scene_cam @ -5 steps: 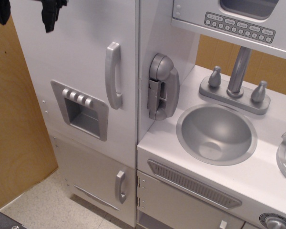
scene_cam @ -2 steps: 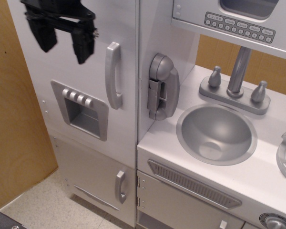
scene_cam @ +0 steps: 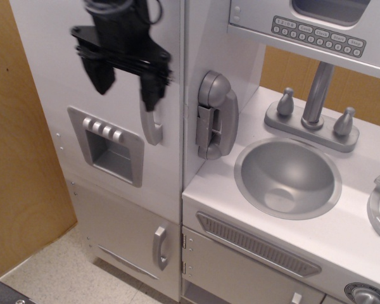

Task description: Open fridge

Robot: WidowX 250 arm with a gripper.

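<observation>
The fridge [scene_cam: 63, 57] is the tall white cabinet at the left, its large door closed. The door carries a long grey curved handle [scene_cam: 153, 130] near its right edge and a grey ice-dispenser panel [scene_cam: 107, 145] lower left. My black gripper [scene_cam: 125, 85] hangs in front of the upper door, open, with nothing between the fingers. Its right finger [scene_cam: 151, 88] covers the top of the handle; its left finger [scene_cam: 100, 76] is over bare door. Whether the finger touches the handle I cannot tell.
A smaller lower door with a short grey handle [scene_cam: 159, 248] sits beneath. A grey toy phone [scene_cam: 214, 114] hangs right of the fridge. The sink [scene_cam: 286, 177], faucet [scene_cam: 316, 95] and oven door with vent grille [scene_cam: 256, 244] are to the right. A wooden panel [scene_cam: 16, 158] stands at left.
The gripper has come down from the top left corner and moved right, from over bare door to over the top of the long handle. The fridge door has not moved.
</observation>
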